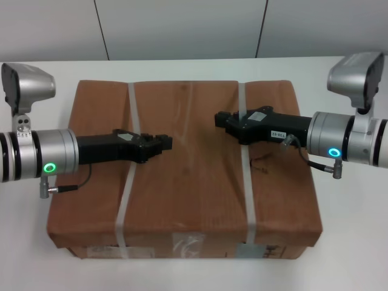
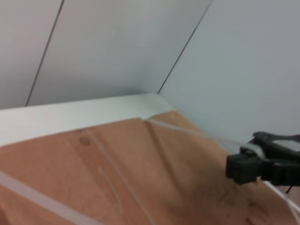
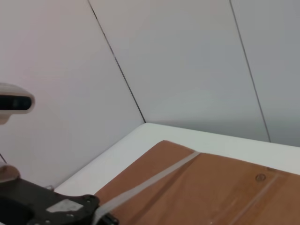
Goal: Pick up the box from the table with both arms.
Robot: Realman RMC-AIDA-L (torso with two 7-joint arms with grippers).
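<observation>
Box: we see the brown box (image 1: 188, 170) filling the centre of the head view, on the white table (image 1: 351, 242).
Straps: two pale straps (image 1: 128, 182) run top to bottom across it.
Left gripper (image 1: 165, 143): over the box at centre left, pointing inward; its fingers are nearly closed.
Right gripper (image 1: 221, 119): over the box at centre right; nearly closed too.

Brown box (image 2: 140, 173) top fills view; right claw (image 2: 243, 168) above it; white table (image 2: 70, 115) behind.
</observation>
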